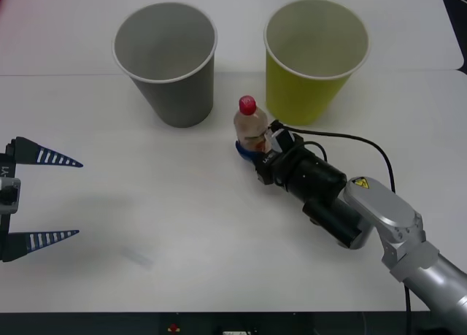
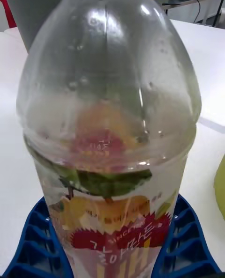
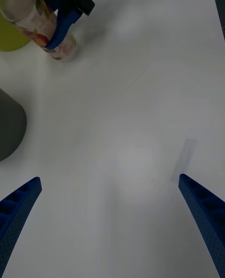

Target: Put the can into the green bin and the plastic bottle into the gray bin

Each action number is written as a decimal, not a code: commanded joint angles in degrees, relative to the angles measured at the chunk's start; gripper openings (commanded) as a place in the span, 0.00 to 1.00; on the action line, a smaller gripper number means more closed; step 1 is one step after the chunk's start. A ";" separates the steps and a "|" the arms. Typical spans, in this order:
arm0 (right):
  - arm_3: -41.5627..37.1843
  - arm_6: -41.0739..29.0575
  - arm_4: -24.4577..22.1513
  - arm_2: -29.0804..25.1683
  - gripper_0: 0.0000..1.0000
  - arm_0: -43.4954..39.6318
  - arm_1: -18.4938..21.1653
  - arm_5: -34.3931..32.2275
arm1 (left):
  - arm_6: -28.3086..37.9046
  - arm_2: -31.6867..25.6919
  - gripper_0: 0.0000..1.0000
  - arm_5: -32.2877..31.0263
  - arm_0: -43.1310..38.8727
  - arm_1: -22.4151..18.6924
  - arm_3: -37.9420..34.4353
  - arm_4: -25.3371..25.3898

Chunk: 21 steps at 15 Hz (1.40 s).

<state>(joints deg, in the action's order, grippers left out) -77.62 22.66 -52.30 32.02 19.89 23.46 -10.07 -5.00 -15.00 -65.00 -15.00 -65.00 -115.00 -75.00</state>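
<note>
The right gripper [image 1: 252,147] reaches in from the table's near right corner toward the middle of the white table [image 1: 182,233], and its blue ribbed fingers [image 2: 185,240] are closed around the lower body of the small clear plastic bottle with a red screw cap and a pale label printed in orange and pink [image 1: 249,125]. The bottle stands upright on the table, just in front of the gap between the two bins and nearer the right one. In the right wrist view the bottle [image 2: 110,133] rises between the two fingers, each pressed against a side of the label. The large gray paper-cup-shaped bin with a white rim [image 1: 169,65] stands upright toward the far edge, left of centre. The large yellow-green paper-cup-shaped bin with a pale inside and a white rim [image 1: 312,61] stands upright beside it to the right, apart from it. The left gripper [image 1: 40,198] hangs over the table's left edge, well apart from the bottle and both bins, with its blue fingers [image 3: 18,208] spread wide and holding nothing.
</note>
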 commanded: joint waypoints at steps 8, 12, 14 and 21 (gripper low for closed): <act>-0.08 -2.18 4.48 -6.44 0.00 -2.05 6.34 -21.66 | 0.00 0.00 1.00 0.00 0.00 0.00 0.00 0.00; -0.08 -4.12 4.04 -8.55 0.00 -2.05 9.59 -28.87 | 0.00 0.00 1.00 0.00 0.00 0.00 0.00 0.00; -1.57 -10.62 -3.60 -11.89 0.00 -2.14 10.73 -33.79 | 0.00 0.00 1.00 0.00 0.00 0.00 0.00 0.00; -17.92 -41.30 -26.89 -19.80 0.00 -5.56 11.35 -38.54 | 0.00 0.00 1.00 0.00 0.00 0.00 0.00 0.00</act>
<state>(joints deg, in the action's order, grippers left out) -93.49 -15.28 -76.63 12.74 14.65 34.88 -48.56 -5.00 -15.00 -65.00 -15.00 -65.00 -115.00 -75.00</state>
